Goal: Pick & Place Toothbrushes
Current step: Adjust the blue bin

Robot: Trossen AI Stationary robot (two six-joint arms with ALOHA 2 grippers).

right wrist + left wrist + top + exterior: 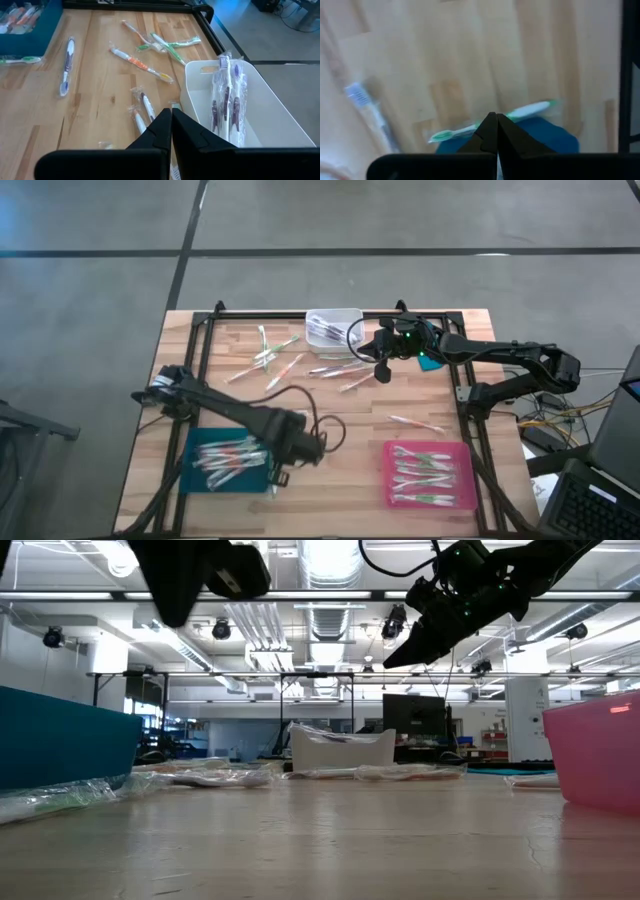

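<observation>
Loose toothbrushes [285, 370] lie scattered on the wooden table between the white bin [345, 315] and the trays. More fill the teal tray [194, 465] and the pink tray [388, 480]. My left gripper [495, 120] is shut and points down, high above the teal tray's right corner [550, 142]. A green toothbrush [530, 109] lies flat below its tips, beside that corner. Nothing hangs from the gripper [178, 615] in the low view. My right gripper [171, 116] is shut and hovers, slanting down, beside the bin [260, 115], above loose toothbrushes [145, 105].
Wrapped toothbrushes [227, 95] stand in the white bin. One toothbrush [415, 423] lies alone above the pink tray. A black frame [205, 370] runs along the table's sides and far edge. Bare wood shows in the middle of the table between the two trays.
</observation>
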